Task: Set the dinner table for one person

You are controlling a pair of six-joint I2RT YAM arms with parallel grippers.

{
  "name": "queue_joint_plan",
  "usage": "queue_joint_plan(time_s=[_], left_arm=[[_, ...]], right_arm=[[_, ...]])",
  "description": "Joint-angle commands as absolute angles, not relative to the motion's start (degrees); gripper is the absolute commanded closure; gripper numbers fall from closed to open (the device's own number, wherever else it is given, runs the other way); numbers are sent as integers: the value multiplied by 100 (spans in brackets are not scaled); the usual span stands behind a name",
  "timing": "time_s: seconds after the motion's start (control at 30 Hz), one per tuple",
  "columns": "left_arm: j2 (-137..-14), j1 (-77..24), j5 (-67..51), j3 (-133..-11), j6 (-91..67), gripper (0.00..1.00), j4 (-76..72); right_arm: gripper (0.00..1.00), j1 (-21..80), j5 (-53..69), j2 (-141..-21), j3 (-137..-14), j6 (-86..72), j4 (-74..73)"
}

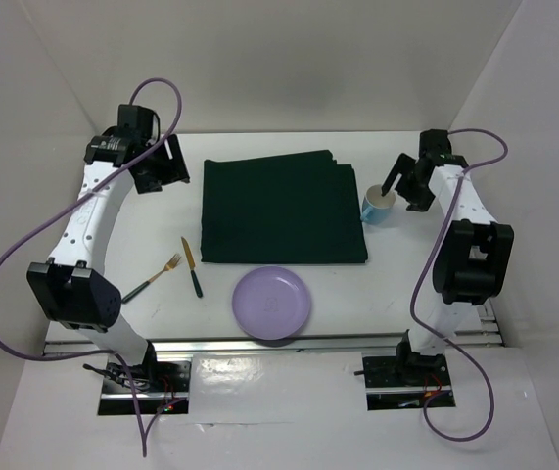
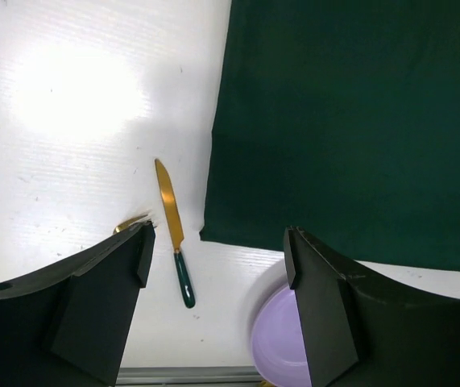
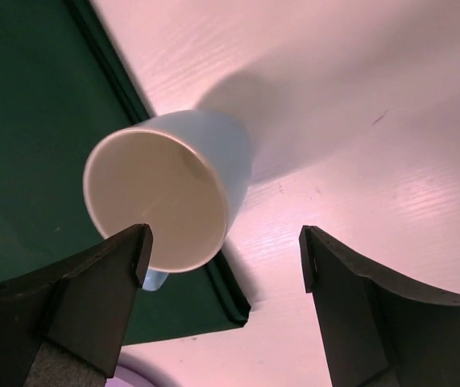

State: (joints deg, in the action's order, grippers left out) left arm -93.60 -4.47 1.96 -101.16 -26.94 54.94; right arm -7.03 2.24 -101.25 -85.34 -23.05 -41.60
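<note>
The dinner table (image 1: 411, 284) is a white tabletop with a dark green mat (image 1: 284, 211) in its middle. A purple plate (image 1: 272, 302) lies in front of the mat. To its left lie a gold knife (image 1: 192, 266) with a green handle and a gold fork (image 1: 152, 277). A light blue cup (image 1: 377, 204) stands upright at the mat's right edge. My left gripper (image 1: 169, 164) hangs open beyond the mat's far left corner, holding nothing; its wrist view shows the knife (image 2: 171, 222) and plate (image 2: 282, 343) below. My right gripper (image 3: 225, 246) is open just above the cup (image 3: 165, 193), empty.
White walls close in the table on the left, right and far sides. A metal rail (image 1: 279, 345) runs along the near edge, with both arm bases in front of it. Purple cables loop beside each arm.
</note>
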Motion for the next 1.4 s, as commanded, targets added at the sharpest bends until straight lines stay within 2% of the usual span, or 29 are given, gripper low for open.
queue_joint_plan(time_s=[0.0,0.03,0.17,0.3,0.4,0.43,0.5,0.53,0.77,0.93,1.13,1.37], left_arm=[[-9150,-448,325,-9896,-2610,17,5396],[-9149,-448,256,-9896,-2558,18,5396],[-9219,-448,193,-9896,-2558,18,5396],[-9220,-448,193,-9896,-2558,20,5449],[-9220,-448,193,-9896,-2558,20,5449],[-9220,-448,193,-9896,-2558,20,5449],[-9220,-448,193,-9949,-2558,20,5449],[-9220,-448,193,-9949,-2558,20,5449],[-9097,-448,-34,-9722,-2637,20,5195],[-8930,-448,-298,-9387,-2750,20,4922],[-8746,-448,-404,-9116,-2690,20,4975],[-8437,-501,-203,-8666,-2523,18,4746]], right_arm=[[15,-738,421,-10282,-8464,-2232,-3885],[25,-738,422,-10335,-8464,-2293,-3833],[47,-738,492,-10581,-8411,-2294,-3691],[51,-738,492,-10757,-8411,-2347,-3639],[61,-738,492,-10811,-8542,-2294,-3639],[72,-738,440,-10811,-8621,-2294,-3639],[87,-738,344,-10741,-8709,-2294,-3700],[98,-738,160,-10740,-8832,-2294,-3787],[100,-1,-510,-10354,-9965,-2232,-4253],[100,719,-571,-11378,-11622,-2232,-4815],[100,888,-404,-12978,-13777,-2434,-5351],[100,888,-220,-13491,-13878,-2558,-5194]])
